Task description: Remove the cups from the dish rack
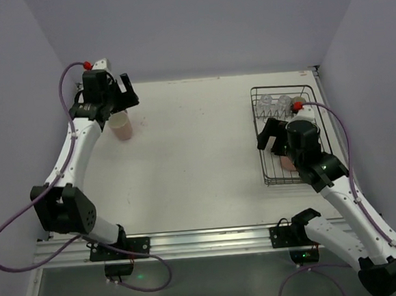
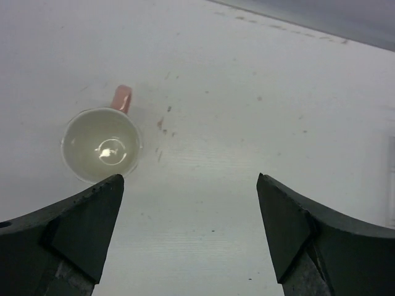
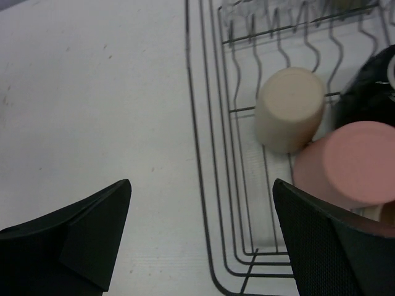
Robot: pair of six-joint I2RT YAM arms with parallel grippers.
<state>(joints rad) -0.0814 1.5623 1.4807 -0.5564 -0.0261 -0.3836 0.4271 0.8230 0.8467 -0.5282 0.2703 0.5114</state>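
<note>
now | left fingers (image 2: 80, 228) wide, empty | right fingers (image 3: 86, 240) same, seemingly over rack edge (image 3: 196, 166)

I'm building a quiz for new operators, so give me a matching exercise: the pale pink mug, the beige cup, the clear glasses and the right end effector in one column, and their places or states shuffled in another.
Column A
1. pale pink mug
2. beige cup
3. clear glasses
4. right end effector

Column B
a. at the far end of the dish rack
b. open, over the rack's left edge
c. upright on the table, far left
d. bottom up in the rack, beside the salmon-pink tumbler

Pairs: 1-c, 2-d, 3-a, 4-b
</note>
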